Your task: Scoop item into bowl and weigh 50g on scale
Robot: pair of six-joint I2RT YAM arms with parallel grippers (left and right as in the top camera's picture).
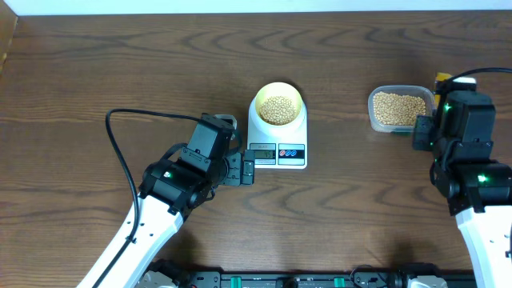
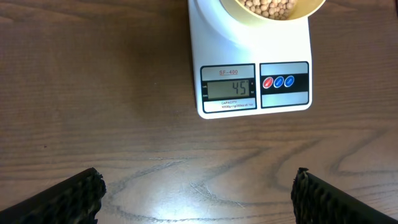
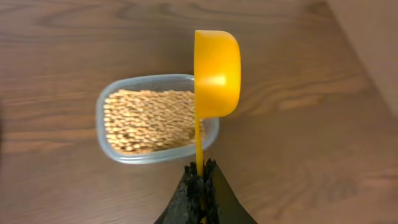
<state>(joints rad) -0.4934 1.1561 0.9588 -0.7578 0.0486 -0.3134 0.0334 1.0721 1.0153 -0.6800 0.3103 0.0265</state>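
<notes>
A pale yellow bowl (image 1: 278, 102) holding tan beans (image 1: 278, 110) sits on the white scale (image 1: 277, 142). In the left wrist view the scale (image 2: 255, 87) shows 45 on its display, with the bowl (image 2: 273, 9) at the top edge. My left gripper (image 2: 196, 193) is open and empty, just in front of the scale. My right gripper (image 3: 202, 177) is shut on the handle of a yellow measuring scoop (image 3: 216, 74), held on its side over the right end of the clear tub. Its inside is turned away.
A clear plastic tub (image 1: 400, 108) full of beans stands at the right, also in the right wrist view (image 3: 152, 118). The scoop's tip (image 1: 442, 78) peeks out behind the right arm. A black cable (image 1: 120, 160) loops left of the left arm.
</notes>
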